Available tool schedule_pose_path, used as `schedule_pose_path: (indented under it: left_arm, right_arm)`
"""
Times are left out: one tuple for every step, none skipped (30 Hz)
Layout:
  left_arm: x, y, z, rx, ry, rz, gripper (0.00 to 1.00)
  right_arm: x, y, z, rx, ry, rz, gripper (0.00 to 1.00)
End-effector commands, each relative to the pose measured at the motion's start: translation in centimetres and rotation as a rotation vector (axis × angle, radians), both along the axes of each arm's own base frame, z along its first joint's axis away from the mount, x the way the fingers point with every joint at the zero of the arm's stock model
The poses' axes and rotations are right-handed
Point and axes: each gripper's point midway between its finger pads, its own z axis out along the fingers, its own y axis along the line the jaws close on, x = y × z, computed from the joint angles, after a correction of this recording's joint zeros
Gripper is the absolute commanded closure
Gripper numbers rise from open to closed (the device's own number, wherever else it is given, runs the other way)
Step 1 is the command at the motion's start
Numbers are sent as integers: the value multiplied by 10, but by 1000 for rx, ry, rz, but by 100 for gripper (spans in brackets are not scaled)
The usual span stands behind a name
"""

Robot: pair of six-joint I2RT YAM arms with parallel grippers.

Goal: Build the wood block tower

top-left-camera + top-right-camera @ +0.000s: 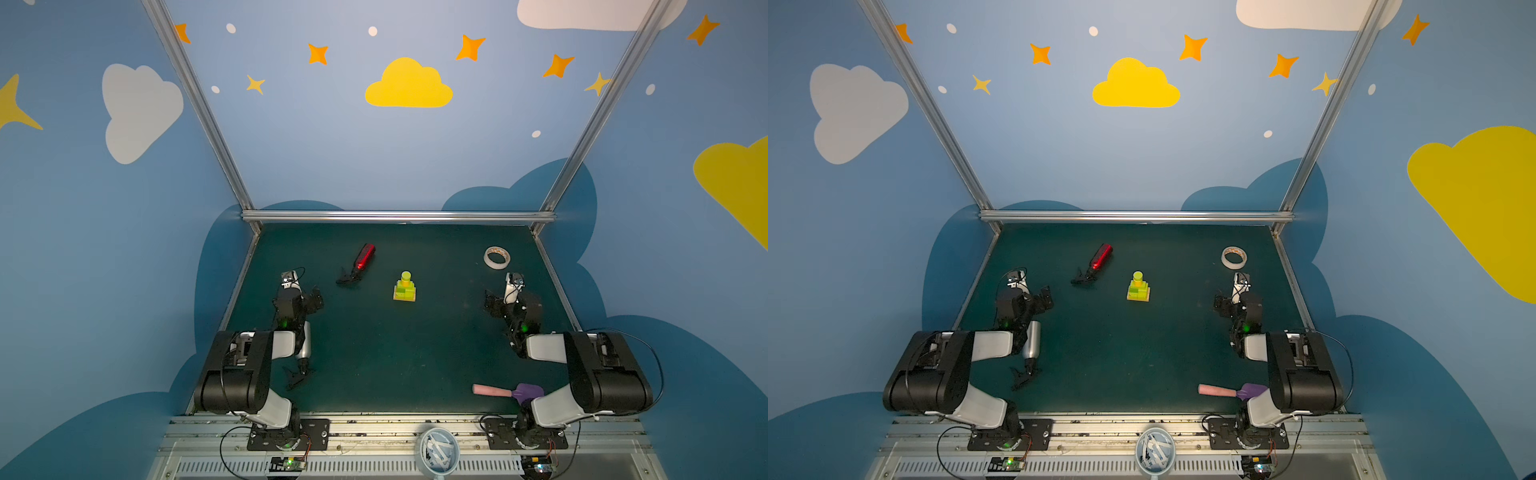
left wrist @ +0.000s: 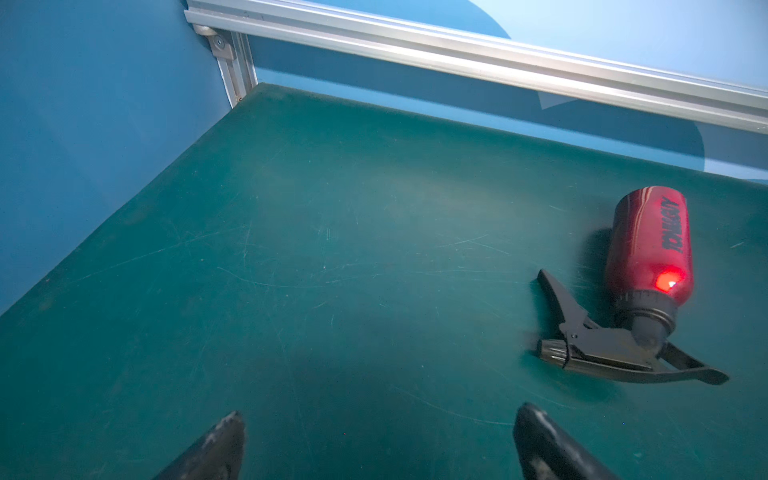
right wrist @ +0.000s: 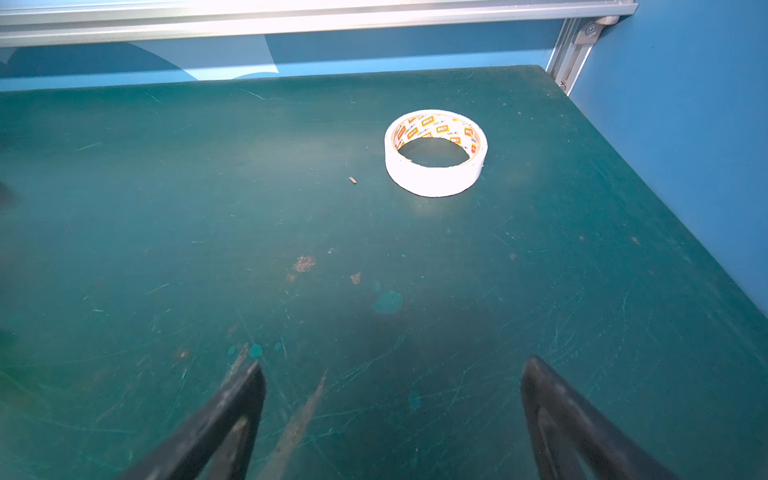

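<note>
Two arms sat folded at near corners of mat [image 1: 374, 357], well apart from tower [image 1: 405, 286]. On left gripper [image 2: 378, 419] jaws spread wide, nothing between them, red spray bottle [image 2: 648, 249] ahead. On right gripper [image 3: 392, 374] same: spread, empty, tape roll [image 3: 435, 153] ahead. Tower stood mid-mat in both top views, stepped, widest layer lowest, lime cylinder [image 1: 406, 275] on top. Wood blocks [image 1: 1138, 291] all in stack, none loose. Judged build finished; arms clear of it, probably so nothing nudged stack. Pink-handled tool [image 1: 509, 390] lay near right arm's base.
</note>
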Motion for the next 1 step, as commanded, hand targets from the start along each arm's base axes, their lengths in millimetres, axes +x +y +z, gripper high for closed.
schedule_pose_path:
  left_arm:
    - [0,0,1,-8,-1,-1,0]
  right_arm:
    - [5,0,7,-2,-21,7,6]
